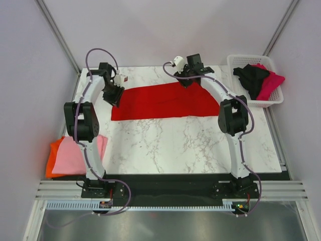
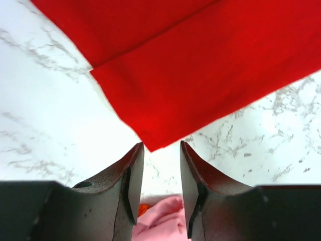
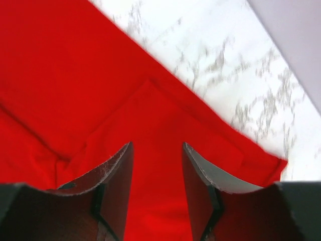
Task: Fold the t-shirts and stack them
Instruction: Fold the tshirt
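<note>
Left fingers (image 2: 131, 175) stand partly apart with a clear gap between them and nothing in it; their tips hover just short of a pointed corner of the red t-shirt (image 2: 215, 75), not touching it as far as the wrist view shows. Right fingers (image 3: 118, 175) are spread wider, also empty, and hang directly over the red cloth (image 3: 75, 75), where a folded edge and a seam run under the gap; whether the tips graze the cloth I cannot tell. Seen from above, the red t-shirt (image 1: 165, 100) lies flat on the far half of the marbled worktop (image 1: 190, 145) as a long band folded lengthwise, its left end by the left fingers (image 1: 114, 95) and its far right edge under the right fingers (image 1: 186, 80). On the worktop's near left corner, beside the left arm, a pink t-shirt (image 1: 75, 158) lies on top of an orange t-shirt (image 1: 52, 155); a piece of that pink cloth (image 2: 160, 221) shows low between the left fingers in the wrist view. At the far right corner a white lattice basket (image 1: 239, 58) holds a crumpled black t-shirt (image 1: 251, 78) and a magenta t-shirt (image 1: 273, 83), the magenta one hanging over the basket's right rim.
</note>
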Controlling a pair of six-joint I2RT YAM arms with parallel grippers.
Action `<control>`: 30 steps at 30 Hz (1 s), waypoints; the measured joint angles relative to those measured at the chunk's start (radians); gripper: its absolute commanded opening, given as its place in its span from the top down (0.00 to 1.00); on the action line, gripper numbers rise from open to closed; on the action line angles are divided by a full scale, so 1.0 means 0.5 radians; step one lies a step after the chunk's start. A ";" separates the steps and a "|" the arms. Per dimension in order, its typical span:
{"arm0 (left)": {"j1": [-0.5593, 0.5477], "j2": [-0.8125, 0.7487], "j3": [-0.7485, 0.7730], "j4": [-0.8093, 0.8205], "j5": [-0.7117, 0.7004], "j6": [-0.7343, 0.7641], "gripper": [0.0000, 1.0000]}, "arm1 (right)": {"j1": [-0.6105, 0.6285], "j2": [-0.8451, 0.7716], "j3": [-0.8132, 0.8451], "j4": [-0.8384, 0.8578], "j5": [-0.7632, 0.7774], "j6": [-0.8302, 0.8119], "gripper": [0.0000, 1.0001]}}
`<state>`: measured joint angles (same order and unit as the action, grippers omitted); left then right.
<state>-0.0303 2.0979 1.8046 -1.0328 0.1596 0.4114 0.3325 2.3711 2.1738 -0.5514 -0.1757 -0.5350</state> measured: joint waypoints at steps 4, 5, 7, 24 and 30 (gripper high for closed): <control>-0.014 -0.230 -0.074 0.039 0.009 0.179 0.55 | -0.055 -0.250 -0.346 0.074 0.036 0.040 0.48; -0.023 -0.317 -0.143 0.045 0.009 0.263 0.54 | -0.078 -0.318 -0.422 0.092 0.039 0.048 0.48; -0.050 -0.473 -0.315 0.057 0.005 0.433 0.53 | -0.115 -0.440 -0.536 0.098 0.043 0.054 0.48; -0.141 -0.157 -0.558 0.233 -0.148 0.901 0.53 | -0.128 -0.759 -0.960 0.114 0.066 0.085 0.48; -0.158 -0.050 -0.542 0.291 -0.182 0.900 0.69 | -0.128 -0.805 -1.009 0.110 0.086 0.083 0.47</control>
<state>-0.1093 2.0727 1.5337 -0.8871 0.0685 0.8616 0.2684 1.9686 1.6695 -0.4965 -0.1326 -0.4934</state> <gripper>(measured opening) 0.439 0.525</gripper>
